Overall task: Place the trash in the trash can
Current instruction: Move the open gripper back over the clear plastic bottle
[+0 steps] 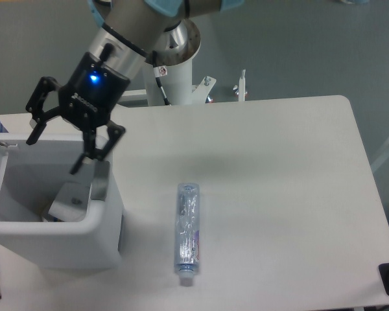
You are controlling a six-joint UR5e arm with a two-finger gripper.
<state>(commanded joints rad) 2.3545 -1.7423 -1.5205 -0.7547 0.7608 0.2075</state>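
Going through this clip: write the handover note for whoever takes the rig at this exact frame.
Gripper: open, empty, hanging over the trash can.
Carton: inside the trash can, lying against its right wall. That item is done.
Bottle: lying flat on the table, right of the trash can, white cap toward the near edge, untouched.
Left: pick up the bottle, carry it over the trash can and drop it in.

End effector (55, 148) splayed wide, empty, angled down-left
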